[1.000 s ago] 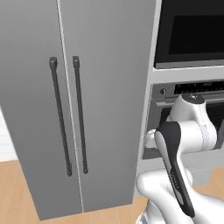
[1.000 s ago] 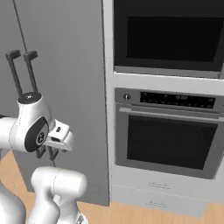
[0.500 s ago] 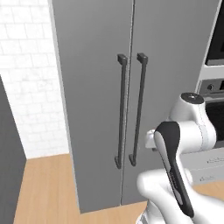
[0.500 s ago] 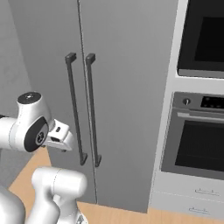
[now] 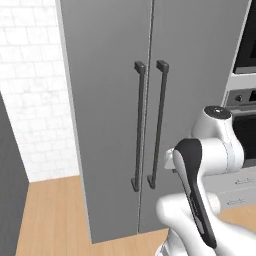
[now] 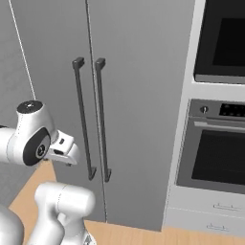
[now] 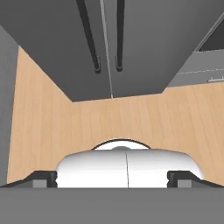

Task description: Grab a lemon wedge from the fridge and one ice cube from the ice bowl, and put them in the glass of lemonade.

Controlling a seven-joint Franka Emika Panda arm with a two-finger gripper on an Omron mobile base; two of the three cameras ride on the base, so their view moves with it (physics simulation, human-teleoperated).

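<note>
Two doors of the fridge (image 5: 150,115) are shut, seam running down the middle, both dark bar handles side by side at the seam: left handle (image 5: 139,127), right handle (image 5: 157,125). Same pair in the right base view, left handle (image 6: 83,119) and right handle (image 6: 102,119). Nothing of the white shelved inside is visible, so the lemon wedge is presumably behind these doors; cannot confirm from here.

Arm is folded low in front of the base, wrist near the right door but apart from it; no contact with either handle. Hand view looks down along the hand: lower ends of both handles at the top of the frame, wooden floor (image 7: 109,118) below, fridge foot between. Fingers (image 7: 41,177): only the dark tips show at the lower corners of the hand view, far apart at the frame's two sides, so I read them as spread open, with nothing between them.

Wall oven (image 6: 215,143) stands just right of the fridge; white tiled wall (image 5: 35,100) to its left.

Progress, as a judgement: none of the task's steps done. Fridge not yet opened, wedge not fetched, ice cube not fetched, nothing added to the lemonade. Current step appears to be positioning in front of the fridge. Left: reach a handle, pull a door, pick the wedge, then ice, then deliver both.
</note>
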